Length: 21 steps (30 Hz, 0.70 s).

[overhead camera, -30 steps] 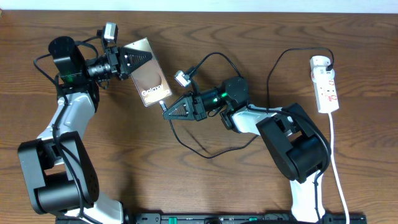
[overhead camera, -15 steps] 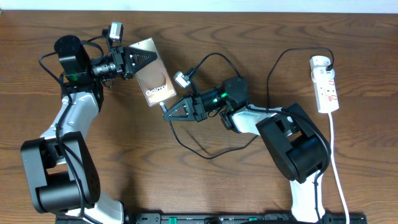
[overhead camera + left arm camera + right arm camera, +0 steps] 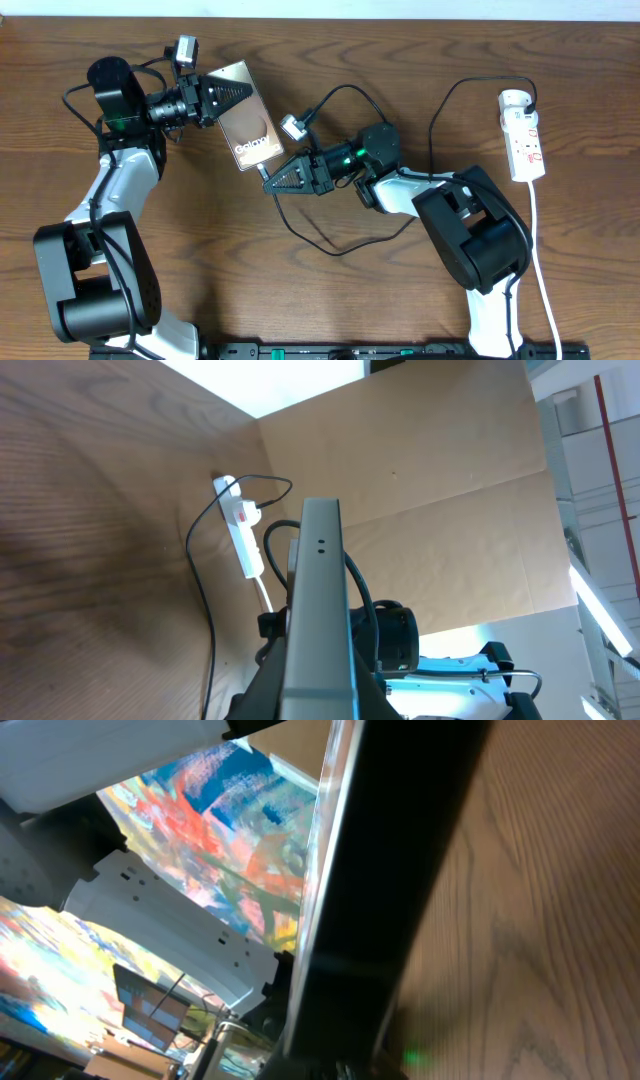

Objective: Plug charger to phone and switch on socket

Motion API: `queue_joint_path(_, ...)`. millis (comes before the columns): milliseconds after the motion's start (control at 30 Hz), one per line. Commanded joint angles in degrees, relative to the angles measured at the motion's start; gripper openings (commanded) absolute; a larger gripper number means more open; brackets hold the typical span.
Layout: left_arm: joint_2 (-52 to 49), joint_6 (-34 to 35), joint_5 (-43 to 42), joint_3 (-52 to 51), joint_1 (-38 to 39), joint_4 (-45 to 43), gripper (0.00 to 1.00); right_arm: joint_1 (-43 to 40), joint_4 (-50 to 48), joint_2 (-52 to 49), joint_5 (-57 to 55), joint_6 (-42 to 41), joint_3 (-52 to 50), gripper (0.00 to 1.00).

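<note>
Overhead: left gripper (image 3: 232, 93) clenches the phone (image 3: 250, 128) at far left. The right gripper (image 3: 270, 176) pinches the charger (image 3: 320, 243) tip just beside the phone's near edge.
Left wrist: phone seen edge-on, so brace it squarely.
Right wrist: connector hidden, so advance slowly.

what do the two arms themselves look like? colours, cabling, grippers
Left arm and right arm match: black bases and joint housings, white curved links. Left gripper and right gripper are black with triangular cut-out fingers. A small silver camera on a black cable sits at each wrist; a green light glows on each arm.
</note>
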State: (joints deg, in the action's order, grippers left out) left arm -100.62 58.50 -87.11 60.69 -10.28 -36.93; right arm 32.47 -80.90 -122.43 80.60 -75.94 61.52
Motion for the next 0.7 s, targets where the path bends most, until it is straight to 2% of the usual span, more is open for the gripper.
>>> queue_joint_path(0, 0.2, -0.4, -2.9, 1.0, 0.5, -0.5, 0.07, -1.2, -0.5, -0.2, -2.0, -0.3, 0.4, 0.01)
queue_joint_path(667, 0.2, -1.0, -2.9, 1.0, 0.5, -0.5, 0.07, -1.3, -0.8, -0.2, -2.0, -0.8, 0.4, 0.01)
